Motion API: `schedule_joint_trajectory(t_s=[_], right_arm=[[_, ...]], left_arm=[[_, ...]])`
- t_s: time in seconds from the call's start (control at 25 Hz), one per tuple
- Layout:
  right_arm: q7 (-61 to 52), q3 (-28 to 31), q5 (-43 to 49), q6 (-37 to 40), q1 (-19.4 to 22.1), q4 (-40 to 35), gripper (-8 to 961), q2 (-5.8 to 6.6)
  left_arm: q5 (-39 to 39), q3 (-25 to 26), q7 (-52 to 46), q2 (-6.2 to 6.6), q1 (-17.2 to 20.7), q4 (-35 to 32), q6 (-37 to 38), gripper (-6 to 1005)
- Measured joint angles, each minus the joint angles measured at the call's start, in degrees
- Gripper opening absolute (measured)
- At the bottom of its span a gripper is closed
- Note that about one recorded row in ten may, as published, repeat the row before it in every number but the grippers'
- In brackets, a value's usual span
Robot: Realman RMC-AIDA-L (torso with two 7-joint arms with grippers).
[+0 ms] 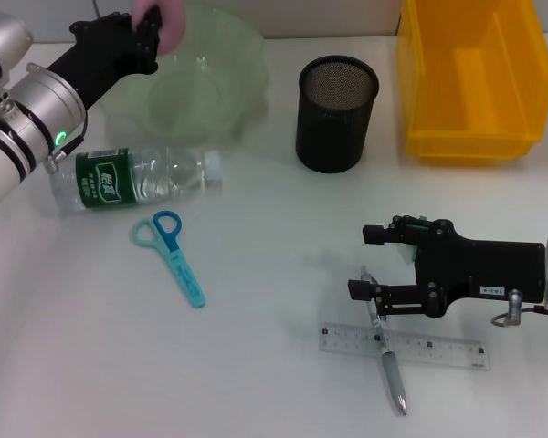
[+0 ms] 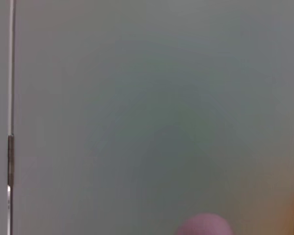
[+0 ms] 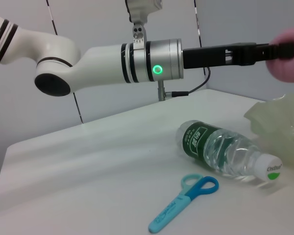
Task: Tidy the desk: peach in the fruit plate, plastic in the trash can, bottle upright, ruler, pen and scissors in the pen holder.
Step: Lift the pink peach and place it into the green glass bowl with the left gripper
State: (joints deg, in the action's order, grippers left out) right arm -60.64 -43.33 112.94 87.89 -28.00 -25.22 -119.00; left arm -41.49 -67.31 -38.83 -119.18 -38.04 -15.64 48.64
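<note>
A white desk [image 1: 274, 383] carries everything, and behind it the right wrist view shows a plain grey panelled wall [image 3: 88, 19]. The left gripper [image 1: 151, 32] hangs over the pale green fruit plate [image 1: 219, 64] near the far left corner, clamped on the pink peach [image 1: 169, 20] — the peach sits above the plate's rim, not down in it. The water bottle [image 1: 137, 178] lies on its side near the left edge, just in front of the plate, with the blue scissors [image 1: 171, 255] flat on the desk beside it. The black mesh pen holder [image 1: 338, 114] stands mid-desk toward the far edge, and a yellow bin [image 1: 470, 82] fills the far right corner. The right gripper [image 1: 370, 265] hovers with its fingers apart just above the clear ruler [image 1: 406, 347] and the pen [image 1: 393, 374] lying across it, near the front edge.
</note>
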Motion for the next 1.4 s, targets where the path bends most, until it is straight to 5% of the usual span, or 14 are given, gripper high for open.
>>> schedule_joint_trajectory(t_s=[1.4], right_arm=[[0.00,0.00,0.00,0.00,-0.04,0.00,819,0.09]], left_arm=[[0.19,-0.46,0.29,0.00,-0.37,0.11,-0.31,112]])
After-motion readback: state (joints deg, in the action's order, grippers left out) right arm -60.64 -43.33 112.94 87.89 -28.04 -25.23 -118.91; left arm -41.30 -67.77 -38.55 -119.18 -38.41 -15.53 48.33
